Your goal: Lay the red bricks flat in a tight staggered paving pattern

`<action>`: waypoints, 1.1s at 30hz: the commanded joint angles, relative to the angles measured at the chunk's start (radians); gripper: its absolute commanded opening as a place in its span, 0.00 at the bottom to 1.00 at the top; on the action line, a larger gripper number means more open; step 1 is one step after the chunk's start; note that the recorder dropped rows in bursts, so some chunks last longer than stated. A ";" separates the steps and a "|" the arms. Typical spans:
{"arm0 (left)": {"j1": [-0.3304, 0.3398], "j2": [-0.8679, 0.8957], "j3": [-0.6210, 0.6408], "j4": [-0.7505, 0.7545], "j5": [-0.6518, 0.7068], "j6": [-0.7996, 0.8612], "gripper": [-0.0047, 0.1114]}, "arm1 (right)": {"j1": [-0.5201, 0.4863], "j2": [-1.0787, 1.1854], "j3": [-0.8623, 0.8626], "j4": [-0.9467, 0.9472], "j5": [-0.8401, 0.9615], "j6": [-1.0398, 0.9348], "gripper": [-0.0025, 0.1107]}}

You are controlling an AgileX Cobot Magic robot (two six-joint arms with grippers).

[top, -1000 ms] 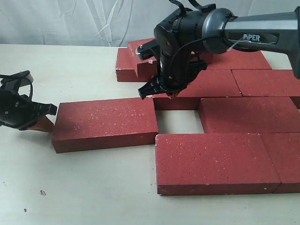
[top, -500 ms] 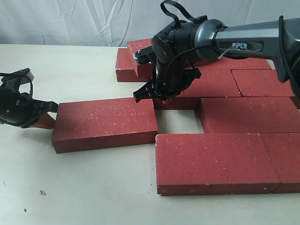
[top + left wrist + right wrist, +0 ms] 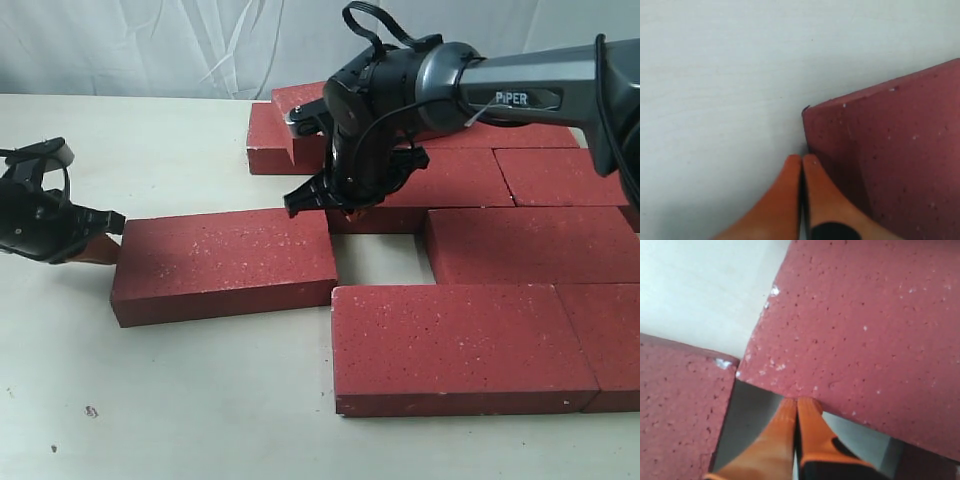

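**A:** What is the left gripper (image 3: 103, 237) doing?

**B:** Its orange fingers (image 3: 785, 195) are pressed together with nothing between them, low on the pale cream table (image 3: 170, 400). The tips sit at a corner of the short left end of the loose brick (image 3: 225, 262), a flat rectangular dark red paver with fine white speckles. I cannot tell whether they touch it or are only just beside it.

**A:** And the right gripper (image 3: 335, 203)?

**B:** Its fingers (image 3: 785, 425) are also together and empty. They point down just to the right of the far right corner of the loose brick, where it nears the second-row brick (image 3: 440, 180) of the same gritty red.

**A:** The rest?

**B:** Most of the other red bricks (image 3: 460, 345) lie flat to the right in staggered rows, but one at the back left rests askew on top of another. A bare rectangular gap (image 3: 380, 258) of table is left between the loose brick and the middle row.
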 commanded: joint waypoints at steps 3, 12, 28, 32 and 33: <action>-0.002 0.006 -0.033 -0.002 0.021 0.005 0.04 | 0.030 -0.010 -0.003 0.065 0.005 -0.034 0.02; -0.002 0.006 -0.039 -0.001 0.027 0.005 0.04 | 0.068 -0.021 -0.003 0.153 0.010 -0.094 0.02; -0.117 0.006 -0.039 -0.003 0.024 0.005 0.04 | 0.068 -0.064 -0.003 0.117 0.036 -0.090 0.02; -0.129 0.006 -0.039 -0.009 0.023 0.005 0.04 | 0.066 -0.064 -0.003 0.001 0.043 -0.006 0.02; -0.131 0.006 -0.039 -0.009 0.023 0.005 0.04 | 0.066 -0.064 -0.003 -0.028 0.045 0.009 0.02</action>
